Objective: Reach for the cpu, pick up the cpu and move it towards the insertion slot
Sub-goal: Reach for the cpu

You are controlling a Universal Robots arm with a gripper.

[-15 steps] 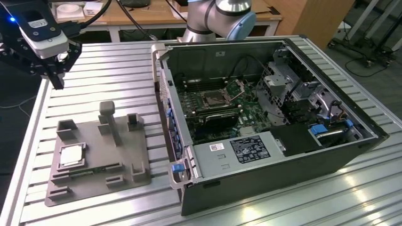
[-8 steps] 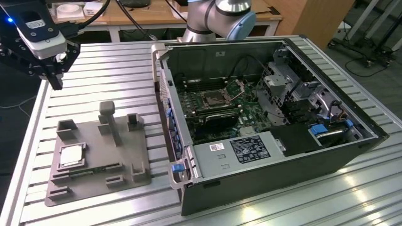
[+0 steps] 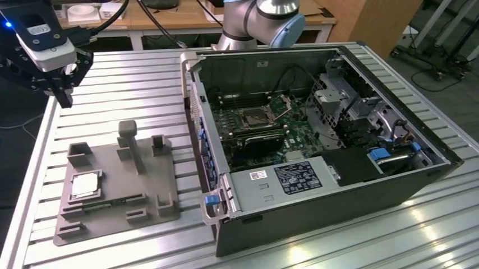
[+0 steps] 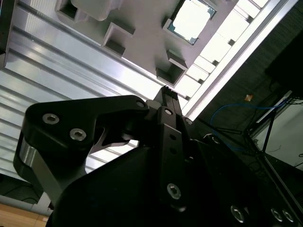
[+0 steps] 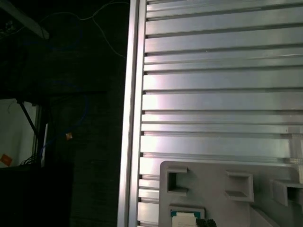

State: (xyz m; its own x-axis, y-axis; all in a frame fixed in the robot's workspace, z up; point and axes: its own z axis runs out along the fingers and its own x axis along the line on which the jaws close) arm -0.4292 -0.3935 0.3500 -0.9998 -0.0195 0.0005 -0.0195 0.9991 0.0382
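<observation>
On grey fixture (image 3: 120,188), cpu (image 3: 84,185) well apart from closed, empty fingers (image 3: 64,94), hovering over table (image 3: 134,84) edge

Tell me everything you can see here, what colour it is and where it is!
table: one, silver and ribbed, under everything.
fixture: one, grey plastic, on the table at the exterior view's left.
cpu: one, silvery-white, lying in a recess of the fixture.
computer case: one, black, open, on the table at the exterior view's right.
insertion slot: one, silver frame with a dark centre, inside the computer case.
robot arm: one, silver and blue, behind the computer case.
hand: one, black, above the table's edge at the exterior view's left, apart from the cpu.
</observation>
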